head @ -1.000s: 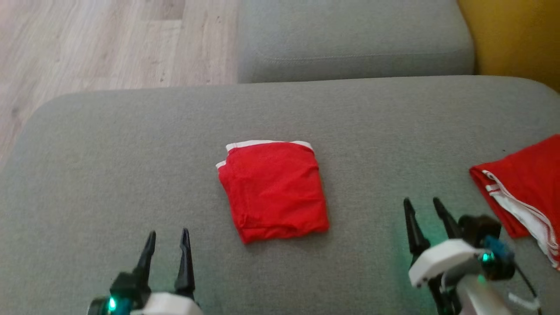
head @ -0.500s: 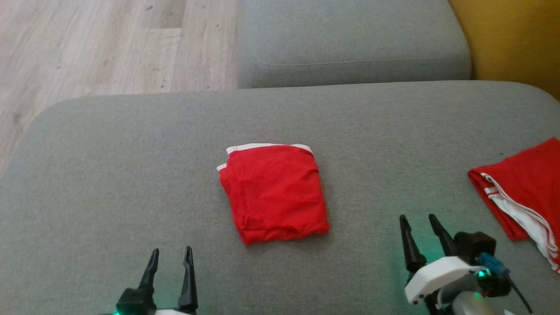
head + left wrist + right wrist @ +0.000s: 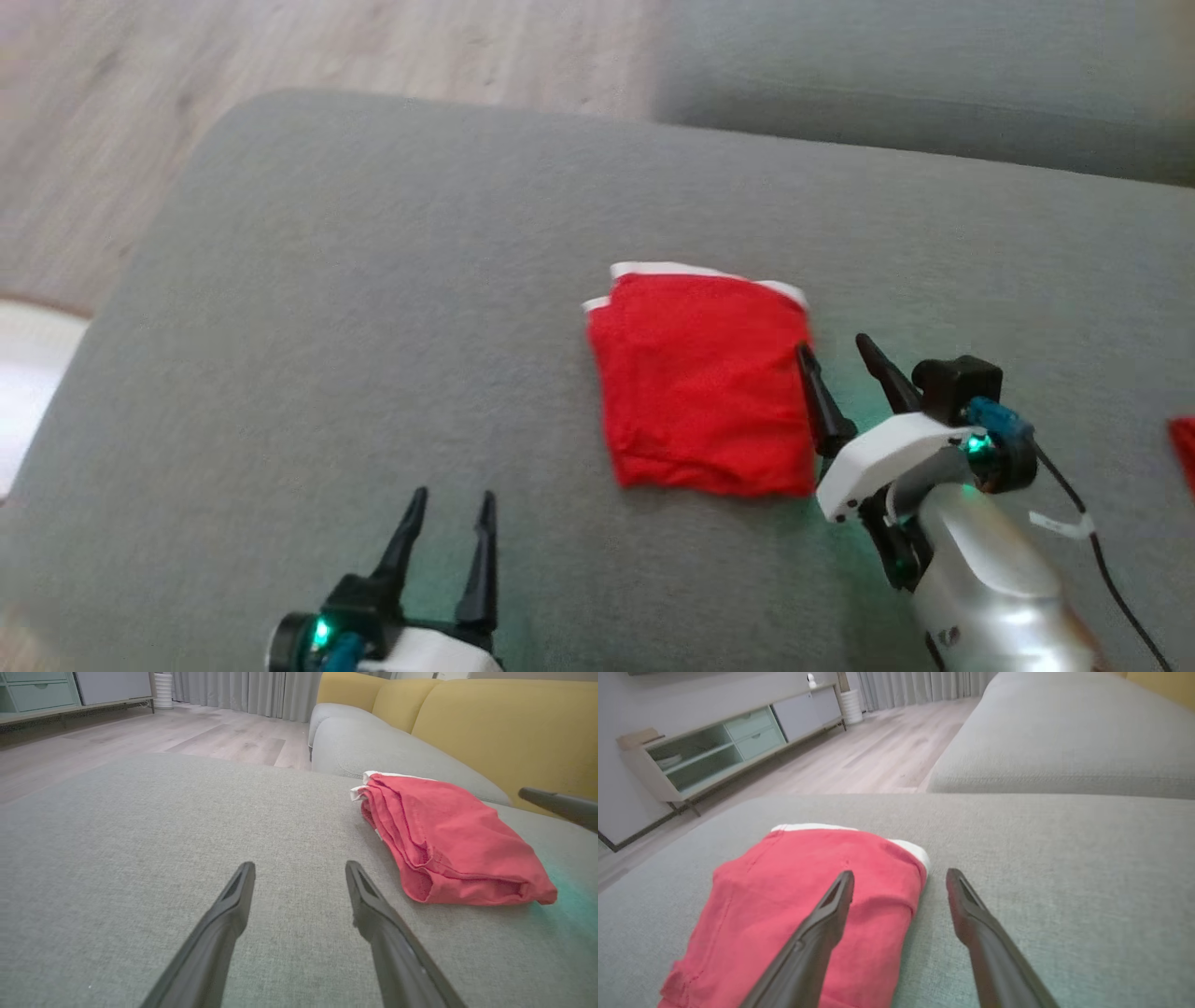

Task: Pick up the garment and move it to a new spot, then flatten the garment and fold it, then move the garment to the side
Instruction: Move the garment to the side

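A folded red garment (image 3: 705, 387) with white trim lies flat in the middle of the grey sofa cushion (image 3: 373, 327). My right gripper (image 3: 834, 343) is open at the garment's right edge, one finger over the red cloth and the other over bare cushion; the right wrist view shows the garment (image 3: 798, 905) under the left finger, right gripper (image 3: 900, 875). My left gripper (image 3: 451, 496) is open low at the front left, well apart from the garment. In the left wrist view the left gripper (image 3: 299, 864) points over bare cushion, with the garment (image 3: 448, 835) to its right.
A sliver of another red cloth (image 3: 1184, 448) shows at the right edge. A second grey cushion (image 3: 934, 84) lies behind, wooden floor (image 3: 280, 47) beyond the cushion's left and far edges. Yellow sofa back (image 3: 490, 718) and a low cabinet (image 3: 714, 751) stand farther off.
The head camera has turned left, shifting the scene right. My right gripper has moved forward and left to the garment's right edge. The garment lies as before.
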You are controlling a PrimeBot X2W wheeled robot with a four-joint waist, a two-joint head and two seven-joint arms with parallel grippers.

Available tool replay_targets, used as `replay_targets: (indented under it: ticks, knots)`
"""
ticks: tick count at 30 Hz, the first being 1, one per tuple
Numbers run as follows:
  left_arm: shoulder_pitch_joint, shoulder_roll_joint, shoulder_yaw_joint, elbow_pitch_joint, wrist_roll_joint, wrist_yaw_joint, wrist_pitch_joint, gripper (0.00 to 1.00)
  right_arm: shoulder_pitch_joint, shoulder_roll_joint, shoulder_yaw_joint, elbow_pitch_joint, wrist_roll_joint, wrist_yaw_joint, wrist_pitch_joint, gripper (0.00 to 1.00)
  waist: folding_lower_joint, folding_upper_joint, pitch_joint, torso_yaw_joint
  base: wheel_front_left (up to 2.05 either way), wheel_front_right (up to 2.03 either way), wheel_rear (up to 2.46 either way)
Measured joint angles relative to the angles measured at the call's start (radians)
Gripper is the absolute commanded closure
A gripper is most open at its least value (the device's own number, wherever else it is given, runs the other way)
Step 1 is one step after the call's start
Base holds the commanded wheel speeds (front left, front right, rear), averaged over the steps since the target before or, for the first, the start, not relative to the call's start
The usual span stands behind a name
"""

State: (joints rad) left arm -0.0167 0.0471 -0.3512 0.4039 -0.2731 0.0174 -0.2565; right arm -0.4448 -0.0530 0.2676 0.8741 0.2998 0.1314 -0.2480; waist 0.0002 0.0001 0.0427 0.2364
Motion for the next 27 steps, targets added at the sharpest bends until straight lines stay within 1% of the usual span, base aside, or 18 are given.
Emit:
replay_targets:
  ticks: [3, 6, 7, 8, 9, 12, 16, 19, 21, 22, 27]
  knots:
    - [-0.005, 0.001, -0.035, -0.004, -0.004, 0.0, 0.0, 0.0, -0.03, -0.001, 0.0, 0.098, -0.011, 0.0, 0.004, 0.0, 0.0, 0.0, 0.024, 0.054, 0.0, 0.0, 0.0]
    - [-0.006, 0.001, -0.047, -0.003, -0.017, 0.0, 0.0, 0.0, -0.045, 0.0, -0.004, 0.198, -0.015, 0.0, 0.042, 0.0, 0.0, 0.0, 0.05, 0.095, 0.0, 0.0, 0.0]
    - [-0.006, 0.001, -0.051, -0.002, -0.017, 0.0, 0.0, 0.0, -0.048, -0.001, -0.008, 0.212, -0.01, 0.0, 0.037, 0.44, 0.0, 0.0, 0.059, 0.105, 0.0, 0.0, 0.0]
    - [-0.007, 0.002, -0.054, -0.002, -0.017, 0.0, 0.0, 0.0, -0.059, -0.002, -0.01, 0.22, -0.008, 0.0, 0.03, 0.92, -0.0001, 0.0, 0.068, 0.112, 0.0, 0.0, 0.0]
    - [-0.01, 0.002, -0.061, -0.002, -0.017, 0.001, 0.0, 0.0, -0.072, -0.003, -0.012, 0.227, -0.007, 0.0, 0.026, 1.0, -0.0001, 0.0, 0.075, 0.117, 0.0, 0.0, 0.0]
    - [-0.025, 0.001, -0.066, -0.004, -0.017, 0.002, 0.0, 0.0, -0.105, 0.002, -0.007, 0.234, 0.002, 0.0, 0.009, 1.0, 0.0001, 0.0, 0.088, 0.107, 0.0, 0.0, 0.0]
    - [-0.035, 0.001, -0.059, -0.004, -0.016, 0.001, 0.0, 0.0, -0.1, 0.003, -0.009, 0.226, 0.01, 0.0, 0.0, 1.0, 0.0, 0.0, 0.086, 0.053, 0.0, 0.0, 0.0]
    - [-0.037, 0.002, -0.05, -0.004, -0.016, 0.0, 0.0, 0.0, -0.088, 0.002, -0.011, 0.193, 0.012, 0.0, 0.0, 1.0, -0.0001, 0.0, 0.076, -0.017, 0.0, 0.0, 0.0]
    - [-0.041, 0.002, -0.048, -0.006, -0.016, -0.001, 0.0, 0.0, -0.072, 0.002, -0.011, 0.169, 0.009, 0.0, 0.0, 1.0, -0.0001, 0.0, 0.067, -0.076, 0.0, 0.0, 0.0]
    - [-0.041, 0.002, -0.048, -0.006, -0.016, -0.001, 0.0, 0.0, -0.072, 0.002, -0.011, 0.169, 0.009, 0.0, 0.0, 1.0, -0.0001, 0.0, 0.067, -0.076, 0.0, 0.0, 0.0]
    - [-0.07, 0.001, -0.068, -0.014, -0.035, -0.009, 0.0, 0.0, -0.017, 0.0, -0.002, 0.15, 0.006, 0.0, 0.0, 1.0, -0.0002, 0.0, 0.049, -0.242, 0.0, 0.0, 0.0]
